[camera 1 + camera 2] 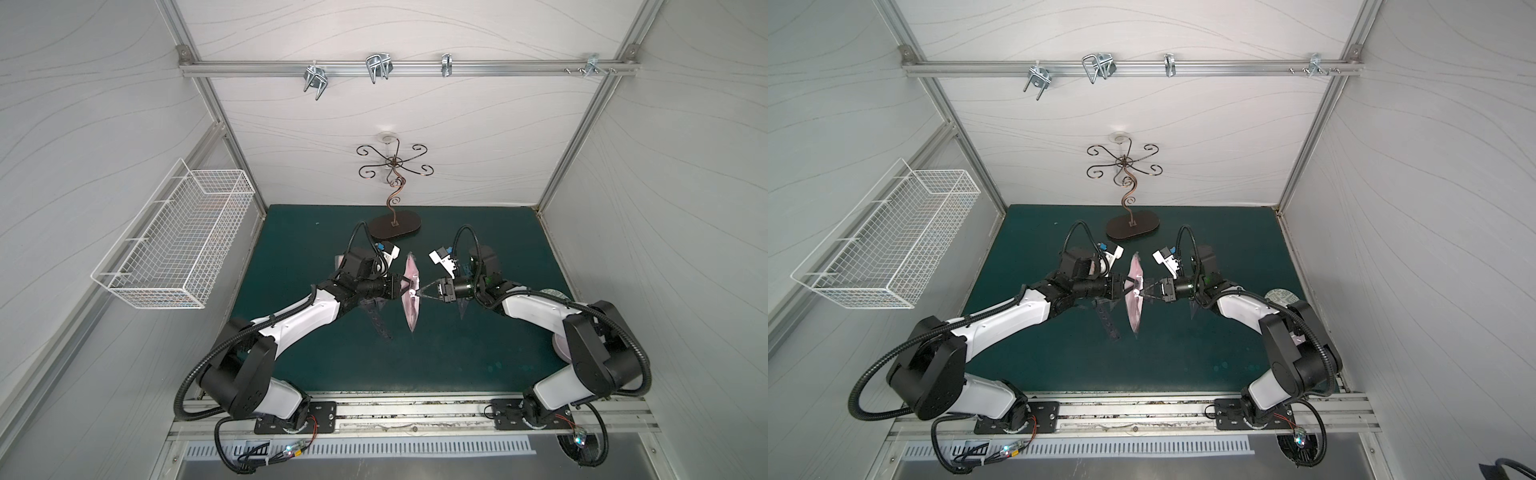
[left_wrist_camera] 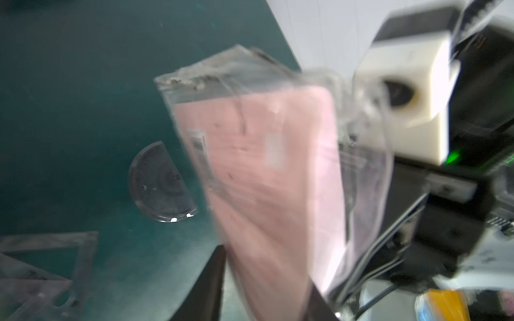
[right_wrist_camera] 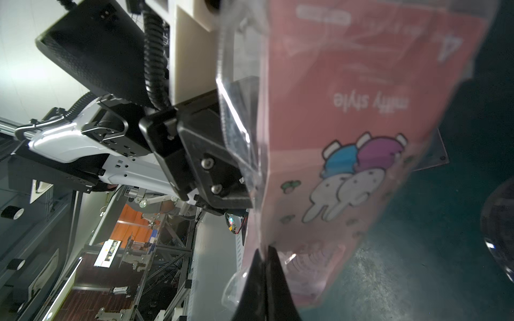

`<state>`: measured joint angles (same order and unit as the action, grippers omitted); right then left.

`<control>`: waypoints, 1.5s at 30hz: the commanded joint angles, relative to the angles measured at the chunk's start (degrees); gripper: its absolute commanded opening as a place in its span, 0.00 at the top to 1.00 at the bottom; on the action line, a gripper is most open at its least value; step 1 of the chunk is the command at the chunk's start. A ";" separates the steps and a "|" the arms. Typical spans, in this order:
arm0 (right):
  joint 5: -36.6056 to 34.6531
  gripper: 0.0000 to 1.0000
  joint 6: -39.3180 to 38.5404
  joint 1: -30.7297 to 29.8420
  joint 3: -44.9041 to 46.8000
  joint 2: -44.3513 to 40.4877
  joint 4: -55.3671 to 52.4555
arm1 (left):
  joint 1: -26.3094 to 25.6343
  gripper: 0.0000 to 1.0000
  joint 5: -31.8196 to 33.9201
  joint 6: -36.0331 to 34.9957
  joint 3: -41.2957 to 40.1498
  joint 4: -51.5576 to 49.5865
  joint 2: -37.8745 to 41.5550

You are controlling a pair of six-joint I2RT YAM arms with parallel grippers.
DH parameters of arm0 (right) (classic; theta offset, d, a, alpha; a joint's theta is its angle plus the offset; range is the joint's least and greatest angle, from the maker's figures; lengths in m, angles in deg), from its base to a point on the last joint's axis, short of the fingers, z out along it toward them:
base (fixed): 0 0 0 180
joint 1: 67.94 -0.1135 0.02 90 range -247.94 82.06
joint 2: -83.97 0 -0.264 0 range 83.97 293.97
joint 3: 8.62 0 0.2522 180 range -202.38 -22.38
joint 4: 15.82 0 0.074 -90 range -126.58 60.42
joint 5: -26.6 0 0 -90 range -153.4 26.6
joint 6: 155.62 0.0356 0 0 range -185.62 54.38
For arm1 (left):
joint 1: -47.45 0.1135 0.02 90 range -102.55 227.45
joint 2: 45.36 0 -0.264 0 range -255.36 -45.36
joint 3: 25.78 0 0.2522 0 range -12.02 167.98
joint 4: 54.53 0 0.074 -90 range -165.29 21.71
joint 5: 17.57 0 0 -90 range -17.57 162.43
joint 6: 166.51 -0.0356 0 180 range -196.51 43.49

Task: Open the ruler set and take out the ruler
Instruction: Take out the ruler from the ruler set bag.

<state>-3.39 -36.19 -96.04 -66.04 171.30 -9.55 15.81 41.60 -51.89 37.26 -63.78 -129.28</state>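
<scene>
The ruler set (image 1: 411, 274), a pink printed card in a clear plastic sleeve, hangs upright and edge-on over the green mat (image 1: 478, 353) in both top views. My right gripper (image 3: 263, 251) is shut on the sleeve's clear edge. My left gripper (image 2: 267, 269) faces it from the other side. Its jaws stand apart with the sleeve (image 2: 267, 166) between them, and a gap shows beside one finger (image 2: 205, 283). A clear straight ruler (image 1: 380, 320) lies on the mat under my left arm. A clear protractor (image 2: 160, 184) and a set square (image 2: 41, 266) also lie there.
A clear triangle (image 1: 463, 307) lies under my right wrist. A round printed disc (image 1: 555, 294) lies by the right arm. A metal scroll stand (image 1: 395, 226) stands at the back of the mat. A white wire basket (image 1: 178, 245) hangs on the left wall.
</scene>
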 commanded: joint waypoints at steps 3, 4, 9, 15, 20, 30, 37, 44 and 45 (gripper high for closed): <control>-1.95 1.00 -4.02 0.30 -0.46 -1.04 -3.41 | -0.13 0.76 -3.20 0.40 2.98 -2.06 -1.07; -2.36 1.00 -3.97 0.41 -0.54 -1.19 -3.73 | -0.13 0.77 -3.49 0.51 3.33 -2.84 -1.36; -4.38 1.00 -5.13 0.41 -1.05 -0.85 -5.34 | -0.49 0.77 -6.93 2.06 4.17 -1.91 -3.90; -11.88 1.00 -9.76 0.15 -2.30 -1.69 -13.49 | -0.34 0.71 -4.07 1.89 6.58 -7.05 -2.83; -14.86 1.00 -11.07 -0.02 -2.87 -2.11 -16.69 | 0.21 0.49 -1.89 1.13 8.46 -11.29 -0.52; -16.75 1.00 -11.77 -0.20 -3.85 -2.43 -19.21 | 1.14 1.00 -6.35 6.33 9.12 -8.30 0.64; -16.42 1.00 -10.96 -0.20 -3.96 -2.72 -18.87 | 0.34 1.00 -7.97 9.22 7.58 -1.26 -4.08; -16.37 1.00 -10.79 -0.16 -3.80 -2.43 -18.61 | -0.39 1.00 -5.04 7.91 8.29 -0.02 -7.20; -16.22 1.00 -10.80 -0.20 -3.78 -2.47 -18.54 | -0.41 1.00 -4.66 7.69 8.25 -0.20 -7.62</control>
<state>-20.09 -46.12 -96.00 -68.95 170.25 -28.07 15.66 35.81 -44.11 44.21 -67.58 -135.81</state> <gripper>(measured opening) 0.045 0.055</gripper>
